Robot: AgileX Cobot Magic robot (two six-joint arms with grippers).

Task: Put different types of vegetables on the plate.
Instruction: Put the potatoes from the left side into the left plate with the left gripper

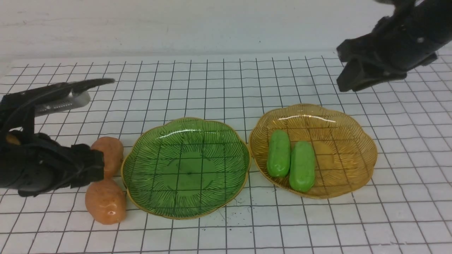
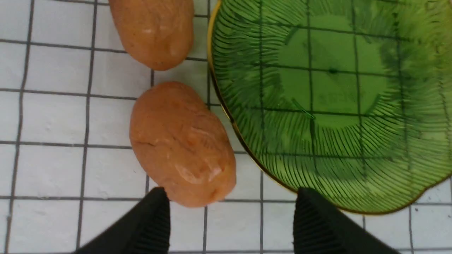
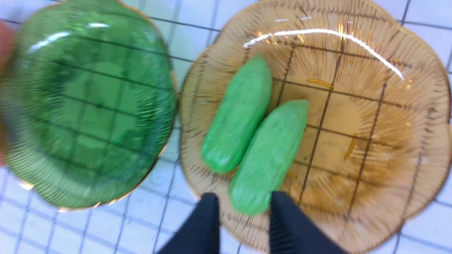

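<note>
Left end effector (image 2: pixel 231 193) hovered, spread wide, over two potatoes (image 1: pixel 106 201) on the counter (image 1: pixel 317 225) beside the green plate (image 1: pixel 187 169). Right end effector (image 3: pixel 245 195), narrowly parted and empty, hung above two cucumbers (image 1: pixel 279 153) touching in the amber plate (image 1: pixel 353 141).

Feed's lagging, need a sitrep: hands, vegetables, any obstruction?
Left hand open, low by the potatoes. Right hand high, empty, jaws slightly apart. Both cucumbers in amber plate; potatoes on table beside empty green plate. Nothing blocking.

Left tool (image 2: pixel 231 197) gapes wide; right tool (image 3: pixel 245 199) narrowly parted.
</note>
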